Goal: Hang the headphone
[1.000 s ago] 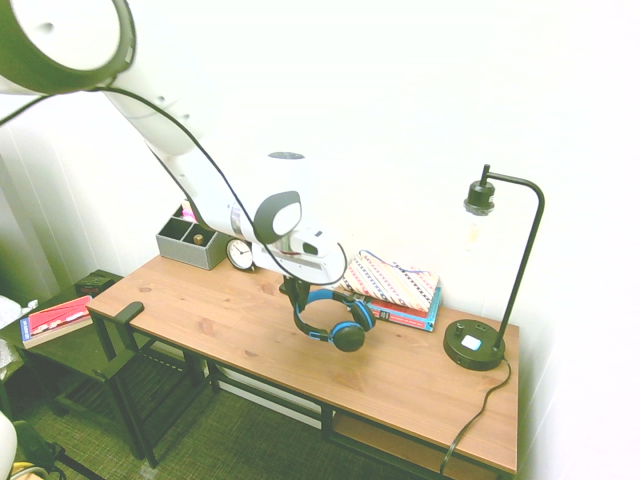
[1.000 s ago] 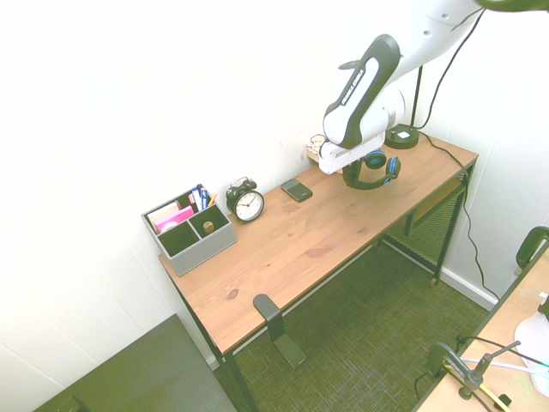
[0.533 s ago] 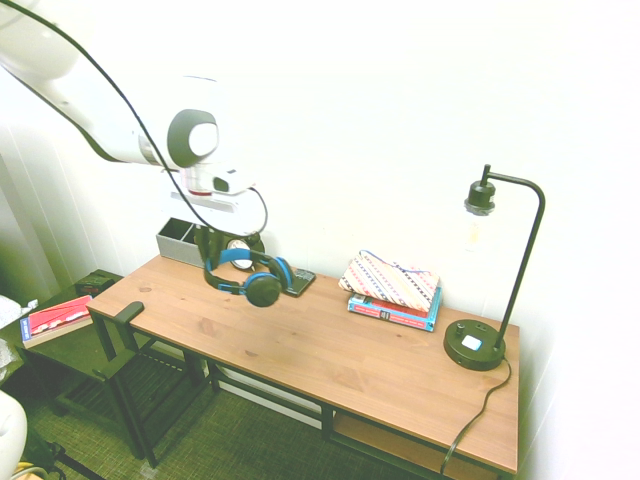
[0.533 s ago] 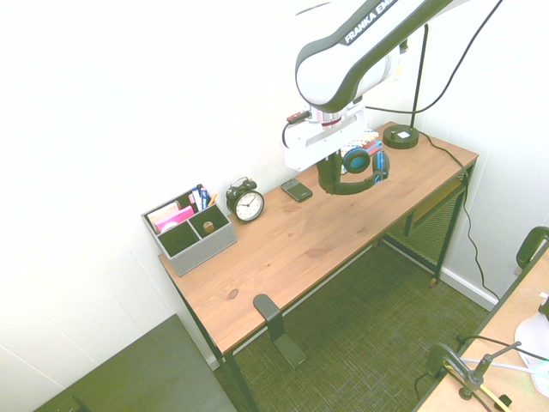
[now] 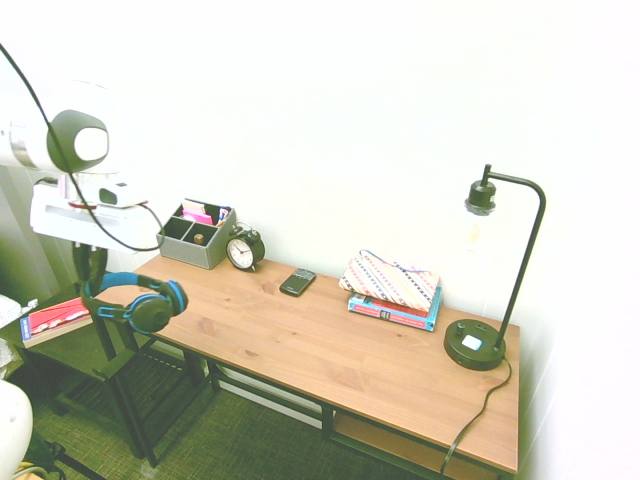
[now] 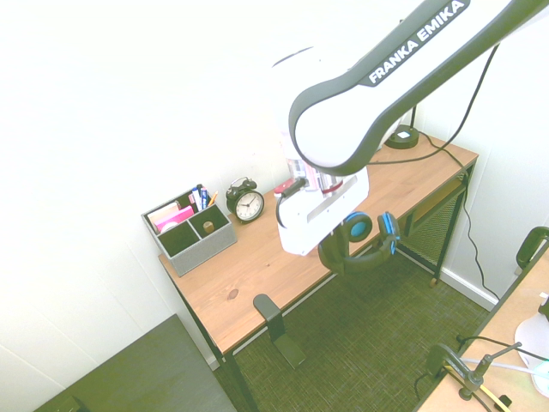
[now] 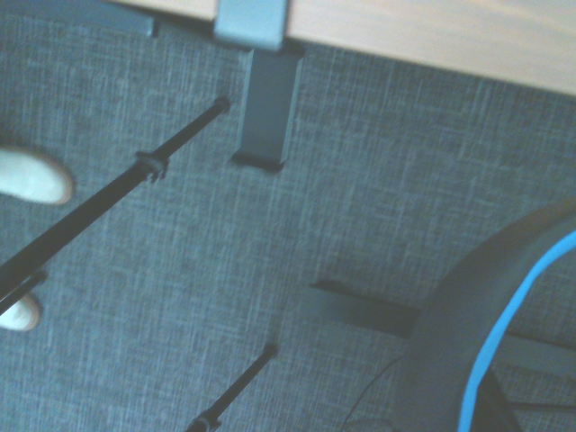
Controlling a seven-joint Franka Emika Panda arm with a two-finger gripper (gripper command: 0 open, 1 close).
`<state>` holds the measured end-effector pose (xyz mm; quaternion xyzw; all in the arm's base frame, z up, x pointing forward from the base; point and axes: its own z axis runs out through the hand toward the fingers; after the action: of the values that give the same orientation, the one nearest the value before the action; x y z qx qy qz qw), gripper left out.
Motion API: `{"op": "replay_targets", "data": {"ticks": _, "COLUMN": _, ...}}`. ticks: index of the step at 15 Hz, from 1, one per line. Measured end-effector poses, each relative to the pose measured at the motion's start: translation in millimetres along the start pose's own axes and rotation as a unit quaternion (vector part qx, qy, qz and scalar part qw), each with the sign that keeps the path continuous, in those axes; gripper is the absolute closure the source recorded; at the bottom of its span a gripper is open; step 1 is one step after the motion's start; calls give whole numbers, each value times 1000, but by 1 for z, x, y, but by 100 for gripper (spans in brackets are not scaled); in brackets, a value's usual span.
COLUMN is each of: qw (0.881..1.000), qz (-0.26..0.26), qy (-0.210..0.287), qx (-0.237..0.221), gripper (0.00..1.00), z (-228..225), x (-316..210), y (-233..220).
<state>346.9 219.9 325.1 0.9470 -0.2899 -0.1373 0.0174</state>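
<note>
I am holding the blue-banded, black-cupped over-ear headphone (image 5: 138, 300) in the air off the desk's end.

My white arm's two-finger gripper (image 5: 88, 272) is clamping tight on the smooth bright blue headband, so the headphone (image 6: 364, 243) is dangling with its round padded cups low, out past the front edge of the long wooden desk (image 5: 330, 345) and above the grey woven carpet (image 7: 162, 297). The dark, flat hook clamp (image 6: 273, 319) is sitting on the desk's edge (image 6: 249, 283), near the headphone but apart from it.
</note>
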Motion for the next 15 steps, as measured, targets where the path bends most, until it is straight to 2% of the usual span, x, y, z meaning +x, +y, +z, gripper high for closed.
{"op": "replay_targets", "data": {"ticks": 2, "qw": 1000, "qz": 13, "qy": 12, "qx": -1, "gripper": 100, "z": 15, "x": -13, "y": -10}}
{"op": "replay_targets", "data": {"ticks": 4, "qw": 998, "qz": 43, "qy": 39, "qx": 25, "gripper": 100, "z": 40, "x": -14, "y": -26}}
{"op": "replay_targets", "data": {"ticks": 9, "qw": 994, "qz": 62, "qy": 75, "qx": 47, "gripper": 100, "z": 133, "x": -42, "y": -59}}
{"op": "replay_targets", "data": {"ticks": 12, "qw": 987, "qz": 95, "qy": 113, "qx": 62, "gripper": 100, "z": 171, "x": -26, "y": -74}}
{"op": "replay_targets", "data": {"ticks": 15, "qw": 984, "qz": 115, "qy": 116, "qx": 66, "gripper": 100, "z": 203, "x": -10, "y": -102}}
